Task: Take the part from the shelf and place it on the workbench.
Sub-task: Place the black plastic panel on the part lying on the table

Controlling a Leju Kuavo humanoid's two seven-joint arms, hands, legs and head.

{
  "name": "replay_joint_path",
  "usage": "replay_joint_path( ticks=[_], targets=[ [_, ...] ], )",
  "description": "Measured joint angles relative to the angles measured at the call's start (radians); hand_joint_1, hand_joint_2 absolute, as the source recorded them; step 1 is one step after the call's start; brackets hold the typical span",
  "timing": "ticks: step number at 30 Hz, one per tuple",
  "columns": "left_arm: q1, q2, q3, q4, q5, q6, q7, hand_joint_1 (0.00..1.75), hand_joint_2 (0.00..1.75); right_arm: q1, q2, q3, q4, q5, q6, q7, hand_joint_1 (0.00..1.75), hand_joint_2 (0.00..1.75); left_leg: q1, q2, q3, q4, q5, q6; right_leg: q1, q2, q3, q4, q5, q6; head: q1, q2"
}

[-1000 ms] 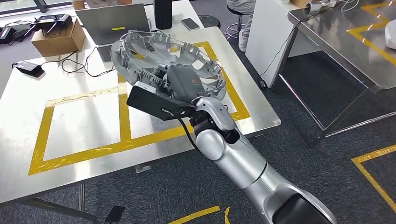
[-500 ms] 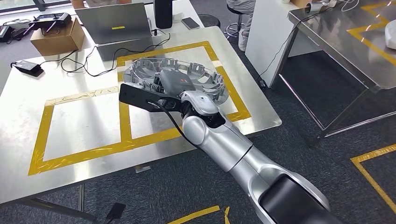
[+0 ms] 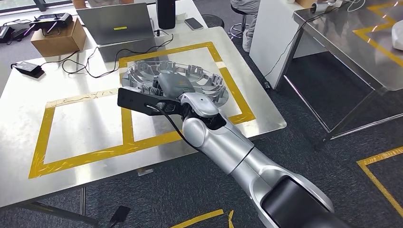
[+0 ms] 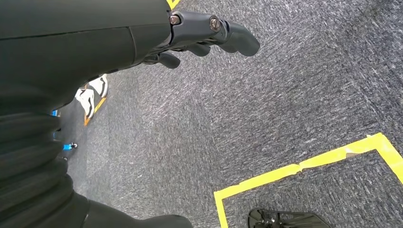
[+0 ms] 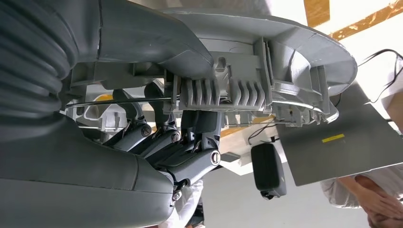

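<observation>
The part [image 3: 211,84] is a round grey plastic wheel cover with ribs and clips along its rim. My right hand [image 3: 175,84] grips it at the near edge, with the thumb underneath and the fingers on top. It is held tilted, low over or on the steel workbench [image 3: 85,128], inside the right yellow taped square [image 3: 237,97]; whether it touches the bench I cannot tell. In the right wrist view my dark fingers [image 5: 183,142] curl over the part's ribbed rim [image 5: 266,66]. My left hand [image 4: 209,33] hangs over the carpet, fingers loosely bent and holding nothing.
At the bench's back stand a laptop [image 3: 116,23], a cardboard box [image 3: 57,39], a black cylinder [image 3: 166,12], a phone [image 3: 194,23] and a power brick [image 3: 28,70] with cables. A second steel table [image 3: 351,47] is to the right. A person sits behind [image 3: 242,8].
My right arm has carried the part down and slightly left, from tilted and raised above the bench to lower but still tilted inside the right taped square.
</observation>
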Motion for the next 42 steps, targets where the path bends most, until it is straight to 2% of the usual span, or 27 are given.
replay_joint_path(
  ticks=[3, 9, 13, 23, 26, 31, 35, 42],
  targets=[
    [-0.001, -0.001, 0.000, 0.000, -0.008, -0.004, 0.002, 0.00, 1.75, -0.001, 0.002, 0.003, 0.000, -0.008, 0.000, -0.007, 0.00, 0.00, 0.000, 0.000, 0.000, 0.000, 0.000, 0.000, 0.000, 0.000, 0.000, 0.000, 0.000, 0.000, 0.000, 0.000],
    [-0.002, -0.003, 0.000, 0.000, -0.010, -0.034, 0.012, 0.00, 1.75, -0.021, 0.009, 0.006, 0.000, -0.038, -0.003, -0.023, 0.00, 0.00, 0.000, 0.000, 0.001, 0.000, 0.000, 0.000, 0.000, 0.000, 0.001, 0.000, 0.000, 0.000, 0.000, 0.000],
    [-0.002, -0.006, 0.000, 0.000, -0.007, -0.043, 0.004, 0.00, 0.00, -0.027, 0.011, 0.009, 0.000, -0.053, -0.008, -0.025, 0.00, 0.00, 0.000, 0.000, 0.001, 0.000, 0.000, 0.000, 0.000, 0.000, 0.001, 0.000, 0.000, 0.000, 0.000, 0.000],
    [-0.002, -0.010, 0.000, 0.000, -0.002, -0.034, -0.009, 0.00, 0.00, -0.037, 0.011, 0.019, 0.000, -0.090, -0.021, -0.052, 0.00, 0.00, 0.000, 0.000, 0.004, 0.000, 0.000, 0.000, 0.000, 0.000, 0.003, 0.000, 0.000, 0.000, 0.000, 0.000],
    [-0.002, -0.011, 0.000, 0.000, 0.003, -0.030, -0.015, 0.00, 0.00, -0.045, 0.007, 0.005, -0.003, -0.154, -0.018, -0.098, 0.00, 0.00, 0.000, 0.000, 0.004, 0.000, 0.000, 0.000, 0.000, 0.000, 0.004, 0.000, 0.000, 0.000, 0.000, 0.000],
    [0.004, -0.011, 0.007, 0.000, 0.014, -0.010, -0.019, 0.00, 0.00, -0.055, -0.015, -0.077, -0.055, -0.309, 0.020, -0.229, 0.00, 0.00, 0.000, 0.000, 0.004, 0.000, 0.000, 0.000, 0.000, 0.000, 0.004, 0.000, 0.000, 0.000, 0.000, 0.000],
    [0.019, -0.010, 0.015, 0.000, 0.017, -0.003, -0.020, 0.00, 0.00, -0.044, -0.044, -0.148, -0.169, -0.414, 0.065, -0.297, 0.00, 0.00, 0.000, 0.000, 0.004, 0.000, 0.000, 0.000, 0.000, 0.000, 0.004, -0.001, 0.000, 0.000, 0.000, 0.000],
    [0.048, -0.006, 0.029, 0.000, 0.018, 0.008, -0.031, 0.00, 0.00, 0.050, -0.130, -0.191, -0.505, -0.501, 0.123, -0.260, 0.00, 0.00, 0.000, 0.001, 0.005, 0.000, -0.002, 0.002, 0.000, 0.002, 0.005, -0.002, 0.000, 0.001, 0.000, 0.000]
  ],
)
